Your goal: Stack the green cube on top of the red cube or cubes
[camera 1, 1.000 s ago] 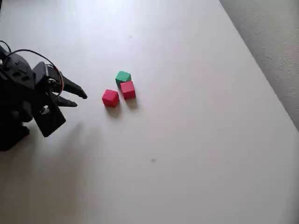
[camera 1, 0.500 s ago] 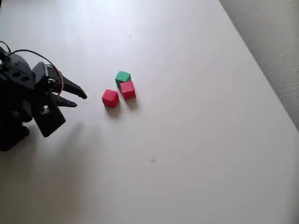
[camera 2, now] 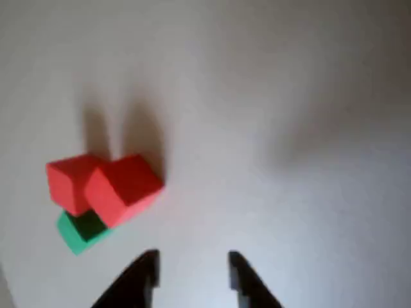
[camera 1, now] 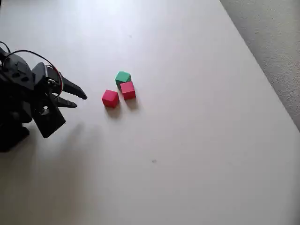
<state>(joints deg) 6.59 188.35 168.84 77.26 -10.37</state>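
Observation:
In the overhead view the green cube [camera 1: 123, 77] sits on the white table, touching the upper-left side of one red cube [camera 1: 127, 90]. The other red cube [camera 1: 110, 98] lies just left and below, a small gap apart. My black gripper [camera 1: 80, 101] is left of the cubes, pointing at them, open and holding nothing. In the wrist view the two red cubes [camera 2: 67, 179] [camera 2: 122, 186] sit side by side at the left, with the green cube [camera 2: 80, 232] partly hidden behind them. My gripper [camera 2: 192, 263] stands open at the bottom edge, to the right of the cubes.
The white table [camera 1: 187, 140] stretches wide to the right and below the cubes. Its right edge runs diagonally, with grey floor [camera 1: 276, 42] beyond it. The arm's black body [camera 1: 23, 103] fills the left edge.

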